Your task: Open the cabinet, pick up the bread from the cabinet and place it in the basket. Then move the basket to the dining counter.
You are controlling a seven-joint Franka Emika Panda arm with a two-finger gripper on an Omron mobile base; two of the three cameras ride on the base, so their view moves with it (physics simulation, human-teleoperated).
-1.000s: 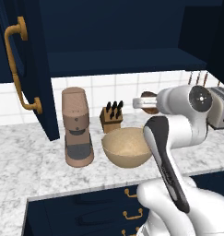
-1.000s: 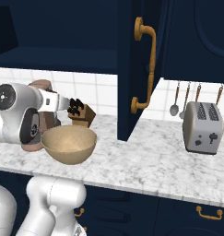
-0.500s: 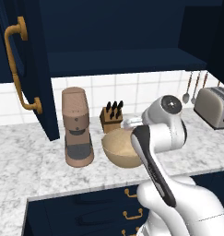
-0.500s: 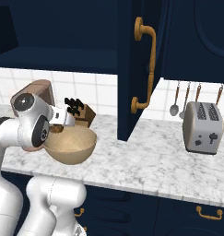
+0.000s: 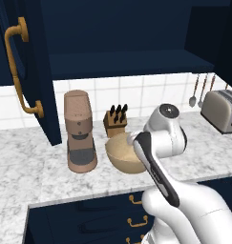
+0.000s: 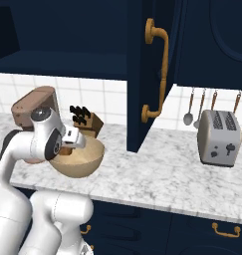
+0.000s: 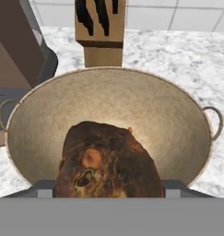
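Observation:
The bread [image 7: 109,161], a brown crusty lump, hangs low over the tan basket [image 7: 109,92], with my gripper [image 7: 109,186] shut on it and a dark finger at each side. The basket [image 5: 118,159] stands on the marbled counter just right of the coffee machine, in front of the knife block. In the right base view my gripper [image 6: 73,143] is at the near rim of the basket [image 6: 82,164], tilted down into it. The cabinet [image 5: 122,62] above is open, with its left door [image 5: 22,71] and its right door [image 6: 152,74] swung out. The dining counter is out of view.
A brown coffee machine [image 5: 79,131] stands close to the basket's left, and a knife block [image 5: 116,121] is right behind it. A toaster [image 6: 219,137] and hanging utensils [image 6: 192,107] are at the right. The open doors jut out over the counter.
My arm has swung down and left from beside the cabinet shelf to the basket, carrying the bread. The basket and the doors have stayed put.

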